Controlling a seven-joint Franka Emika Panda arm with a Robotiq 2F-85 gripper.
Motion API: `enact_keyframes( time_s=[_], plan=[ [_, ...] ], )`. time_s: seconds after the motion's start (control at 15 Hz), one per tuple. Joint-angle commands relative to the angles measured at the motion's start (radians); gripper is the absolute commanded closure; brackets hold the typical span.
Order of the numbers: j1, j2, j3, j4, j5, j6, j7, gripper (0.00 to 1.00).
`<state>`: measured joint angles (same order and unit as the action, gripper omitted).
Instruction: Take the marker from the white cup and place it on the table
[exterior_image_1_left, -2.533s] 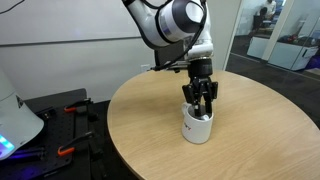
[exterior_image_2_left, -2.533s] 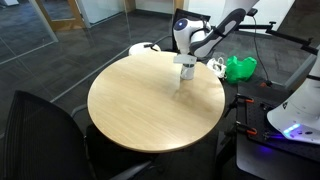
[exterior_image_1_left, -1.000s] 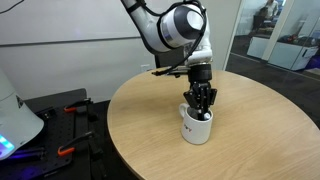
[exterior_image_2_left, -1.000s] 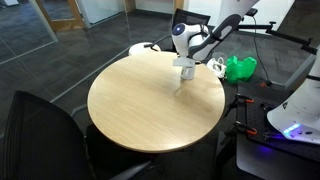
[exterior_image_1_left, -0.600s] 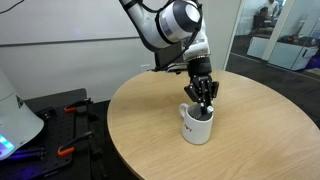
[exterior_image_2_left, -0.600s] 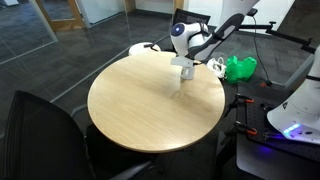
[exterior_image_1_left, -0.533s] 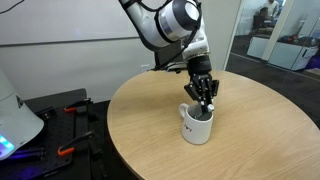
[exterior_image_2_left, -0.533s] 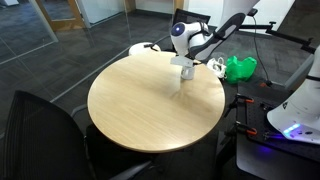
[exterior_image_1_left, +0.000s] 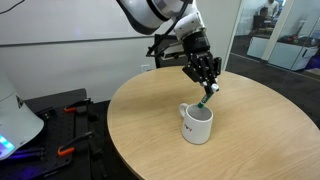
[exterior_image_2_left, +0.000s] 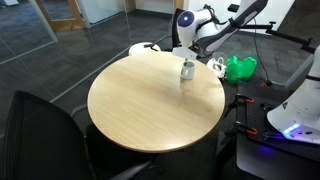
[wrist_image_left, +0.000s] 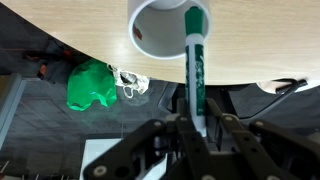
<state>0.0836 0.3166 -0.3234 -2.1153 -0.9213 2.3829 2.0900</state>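
Note:
The white cup (exterior_image_1_left: 197, 123) stands on the round light-brown table (exterior_image_1_left: 250, 125) near its edge; it also shows in the other exterior view (exterior_image_2_left: 187, 70) and in the wrist view (wrist_image_left: 160, 24). My gripper (exterior_image_1_left: 210, 88) is shut on the marker (exterior_image_1_left: 205, 100), a white and green stick, and holds it partly out of the cup. In the wrist view the marker (wrist_image_left: 195, 65) runs from between my fingers (wrist_image_left: 199, 128) toward the cup's mouth. Its tip hangs just inside the rim.
A green bag (exterior_image_2_left: 238, 68) and a white bundle lie on the floor beyond the table edge. A black chair (exterior_image_2_left: 45, 130) stands at the table's near side. A white machine with tools (exterior_image_1_left: 15, 125) sits beside the table.
My gripper has risen from inside the cup and carried the marker up and partly out of it. The cup has stayed in place.

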Motion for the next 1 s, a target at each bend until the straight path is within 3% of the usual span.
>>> enact_keyframes(
  time_s=[0.0,0.33,0.93],
  plan=[
    [-0.049,-0.143,0.065,-0.088,-0.017,0.003,0.002,0.95],
    [-0.096,-0.200,0.150,-0.115,0.073,0.065,-0.103,0.95],
    [-0.068,-0.169,0.282,-0.103,0.445,0.122,-0.505,0.95]
  ],
)
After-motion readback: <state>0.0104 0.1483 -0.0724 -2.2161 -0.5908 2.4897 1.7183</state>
